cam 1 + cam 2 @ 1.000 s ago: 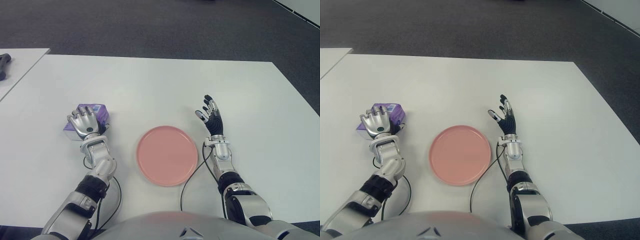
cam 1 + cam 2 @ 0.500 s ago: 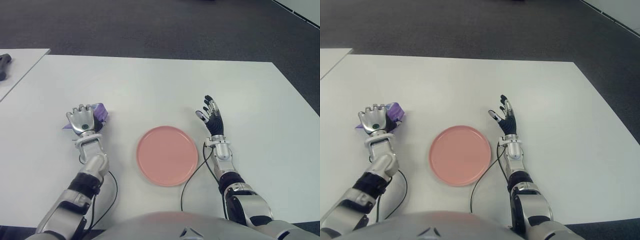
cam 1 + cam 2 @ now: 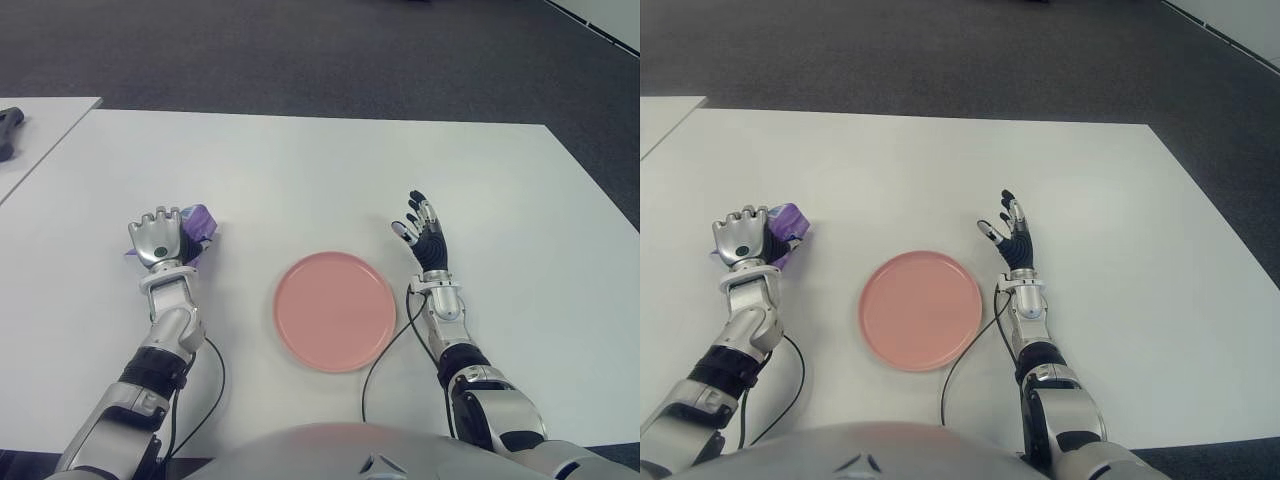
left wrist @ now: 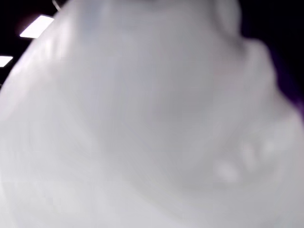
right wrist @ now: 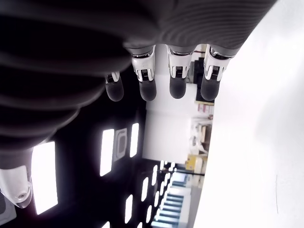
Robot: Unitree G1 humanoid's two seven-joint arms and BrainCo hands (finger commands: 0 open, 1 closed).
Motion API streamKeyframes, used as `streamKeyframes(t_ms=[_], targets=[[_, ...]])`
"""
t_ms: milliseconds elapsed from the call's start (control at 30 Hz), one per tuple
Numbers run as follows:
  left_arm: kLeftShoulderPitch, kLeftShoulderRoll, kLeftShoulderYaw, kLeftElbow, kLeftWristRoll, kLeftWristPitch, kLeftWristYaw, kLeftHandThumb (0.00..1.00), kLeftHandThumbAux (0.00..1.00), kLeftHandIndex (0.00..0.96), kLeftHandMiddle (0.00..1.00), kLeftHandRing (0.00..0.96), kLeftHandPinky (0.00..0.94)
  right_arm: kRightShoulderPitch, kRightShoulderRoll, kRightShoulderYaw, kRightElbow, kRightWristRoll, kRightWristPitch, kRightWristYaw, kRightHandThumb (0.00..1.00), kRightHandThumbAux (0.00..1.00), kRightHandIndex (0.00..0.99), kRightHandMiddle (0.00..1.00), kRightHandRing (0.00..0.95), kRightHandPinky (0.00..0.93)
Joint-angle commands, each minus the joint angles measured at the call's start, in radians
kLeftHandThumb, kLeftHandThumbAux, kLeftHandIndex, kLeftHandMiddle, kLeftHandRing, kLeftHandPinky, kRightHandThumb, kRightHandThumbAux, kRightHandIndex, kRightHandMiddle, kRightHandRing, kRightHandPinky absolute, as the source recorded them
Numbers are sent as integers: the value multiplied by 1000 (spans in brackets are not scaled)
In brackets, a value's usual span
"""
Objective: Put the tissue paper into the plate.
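— At the white table (image 3: 300,170), where is the tissue paper?

— The purple plastic-wrapped tissue pack (image 3: 198,222) sits in the robot's left hand (image 3: 158,238), to the left of the round pink plate (image 3: 334,311) and well apart from it. The silver fingers (image 3: 153,218) are curled over the pack, the back of the hand facing the head camera. Whether the pack touches the tabletop I cannot tell; the left wrist view is a pale blur with a sliver of purple at its edge.

— And the other hand?

— The right hand (image 3: 424,240) shows just right of the plate, palm facing left, its black-padded fingers (image 5: 176,88) spread wide and holding nothing. The plate is bare. A black cable (image 3: 380,355) curves along the table beside the plate's right edge.
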Motion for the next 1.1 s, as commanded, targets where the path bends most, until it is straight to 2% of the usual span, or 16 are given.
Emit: streamKeyframes(t_ms=[33,133,400,467,567,700,767,933,1100], targets=[[64,-21,-14,88,-125,-112,-26,853,665,455,459,793,844,379,-33,40,-783,218,446,82,0,673,3,0,0,1],[61,-9,-10,101,-136,-142,-11,854,665,455,457,798,845,397,-34,38,-838,226,495,84,0,724,5,0,0,0],[57,6,1,120,-136,-199,49,856,665,456,457,805,848,424,-34,27,-926,235,594,89,0,741,6,0,0,0],[58,15,5,119,-135,-224,96,857,664,456,462,809,851,430,-35,24,-947,238,620,90,0,741,6,0,0,0],[68,36,12,50,-123,-241,136,860,661,467,468,812,849,438,-33,18,-980,241,662,92,0,742,6,0,0,0],[96,42,6,-127,-69,-219,174,855,665,424,513,827,845,514,-67,-13,-1078,301,706,143,0,755,4,0,0,0],[98,40,6,-151,-62,-224,197,854,666,412,526,833,847,519,-67,-19,-1099,306,735,147,0,758,3,0,0,0],[60,37,10,-155,-65,-309,339,854,667,403,545,846,854,525,-63,-31,-1131,311,780,156,0,761,3,0,0,0],[19,31,17,-177,-82,-374,395,854,666,403,552,860,864,526,-56,-40,-1141,307,798,163,0,762,3,0,0,0]])
